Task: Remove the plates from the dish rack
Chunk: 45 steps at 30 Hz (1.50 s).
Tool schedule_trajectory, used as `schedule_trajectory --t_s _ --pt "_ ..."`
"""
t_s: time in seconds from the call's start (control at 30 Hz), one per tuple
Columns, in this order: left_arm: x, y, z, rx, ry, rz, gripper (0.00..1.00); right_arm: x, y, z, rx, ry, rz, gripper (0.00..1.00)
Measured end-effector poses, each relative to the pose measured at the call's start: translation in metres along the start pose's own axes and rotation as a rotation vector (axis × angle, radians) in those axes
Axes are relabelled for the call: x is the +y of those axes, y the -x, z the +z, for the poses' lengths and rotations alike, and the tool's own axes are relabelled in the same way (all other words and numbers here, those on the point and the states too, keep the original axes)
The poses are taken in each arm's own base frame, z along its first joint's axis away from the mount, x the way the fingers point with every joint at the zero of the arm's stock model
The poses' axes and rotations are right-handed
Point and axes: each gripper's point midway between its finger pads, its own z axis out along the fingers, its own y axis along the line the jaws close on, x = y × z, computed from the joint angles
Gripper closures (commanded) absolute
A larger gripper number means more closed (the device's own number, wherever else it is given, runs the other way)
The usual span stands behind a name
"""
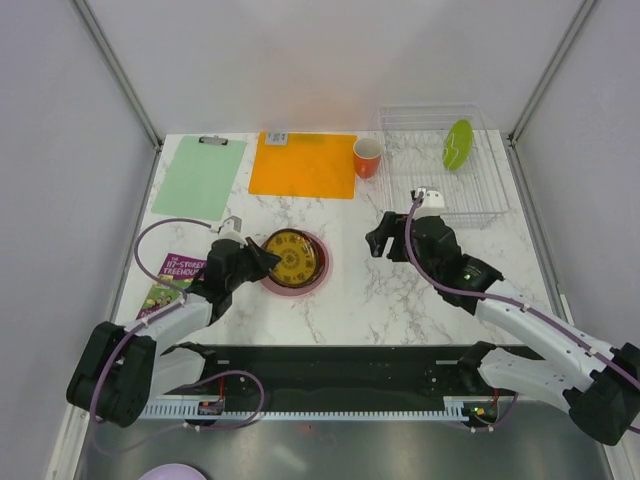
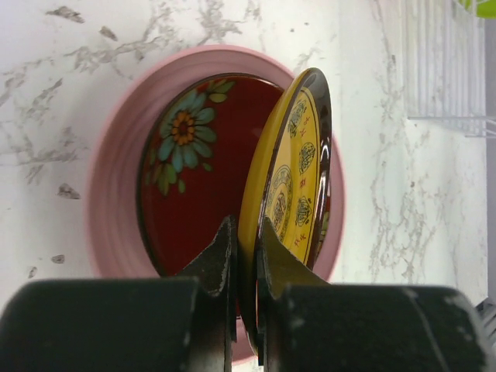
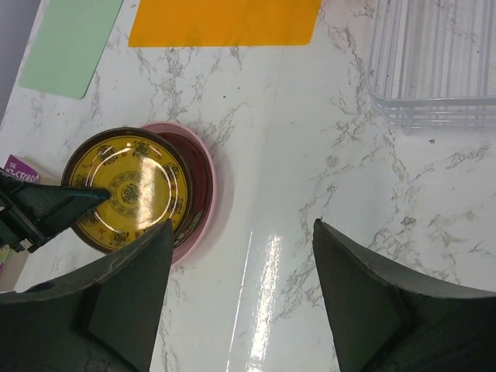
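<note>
The pink plate [image 1: 318, 281] lies on the table left of centre, with the dark red floral plate [image 2: 194, 178] in it. My left gripper [image 1: 268, 258] is shut on the rim of the yellow-gold plate [image 1: 292, 257], holding it just over the red plate; in the left wrist view the yellow-gold plate [image 2: 291, 186] stands tilted on edge between the fingers. The lime green plate [image 1: 458, 144] stands upright in the dish rack [image 1: 470, 205] at the back right. My right gripper [image 1: 380, 238] is open and empty above the table's centre, near the rack's front left corner. The stack also shows in the right wrist view [image 3: 132, 190].
An orange cup [image 1: 367, 157] stands beside the rack's left side. An orange mat [image 1: 303, 164] and a green clipboard [image 1: 199, 175] lie at the back. A purple book [image 1: 170, 278] lies by the left edge. The rack's corner [image 3: 434, 62] shows in the right wrist view.
</note>
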Motion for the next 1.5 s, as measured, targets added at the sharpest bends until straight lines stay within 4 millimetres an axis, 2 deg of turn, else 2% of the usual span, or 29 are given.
schedule_trajectory --t_s 0.13,0.3,0.4,0.43,0.53,0.6,0.63,0.73,0.9,1.03,1.07,1.17,1.33,1.5 --pt "0.015 -0.005 0.008 0.016 0.036 -0.017 0.96 -0.002 -0.002 0.003 0.012 -0.011 -0.013 0.21" --pt "0.016 -0.005 0.019 0.02 0.002 -0.031 0.87 -0.003 -0.002 0.006 0.015 -0.018 -0.018 0.21" --pt "0.013 -0.007 0.024 0.034 -0.032 -0.04 0.72 -0.004 -0.003 0.009 0.023 -0.027 -0.021 0.21" --pt "0.012 -0.008 0.025 0.036 -0.038 -0.042 0.58 -0.005 -0.004 0.01 0.026 -0.029 -0.022 0.21" --pt "0.014 -0.016 0.025 0.063 -0.041 -0.051 0.34 -0.006 -0.006 0.012 0.032 -0.034 -0.024 0.21" --pt "0.015 -0.021 0.023 0.075 -0.046 -0.063 0.26 -0.006 -0.006 0.012 0.031 -0.035 -0.025 0.21" --pt "0.013 -0.019 0.023 0.069 -0.055 -0.06 0.12 -0.007 -0.006 0.012 0.031 -0.036 -0.028 0.21" --pt "0.003 -0.012 0.019 0.051 -0.087 -0.053 0.07 -0.009 -0.004 0.012 0.025 -0.046 -0.042 0.21" --pt "0.005 -0.008 0.008 0.048 -0.056 -0.038 0.01 -0.022 0.006 0.009 0.004 -0.115 -0.091 0.2" --pt "0.001 0.006 -0.002 0.03 -0.023 0.008 0.0 -0.04 0.028 0.005 -0.051 -0.222 -0.153 0.19" --pt "-0.002 0.012 -0.004 0.019 -0.016 0.023 0.0 -0.046 0.036 0.004 -0.07 -0.267 -0.176 0.16" --pt "-0.008 0.03 -0.012 -0.015 0.003 0.067 0.0 -0.07 0.065 0.0 -0.14 -0.416 -0.225 0.15" --pt "-0.013 0.051 -0.025 -0.049 0.045 0.133 0.0 -0.121 0.121 0.004 -0.21 -0.683 -0.263 0.13" --pt "-0.012 0.055 -0.029 -0.028 0.077 0.179 0.0 -0.191 0.166 0.023 -0.223 -0.883 -0.216 0.14"
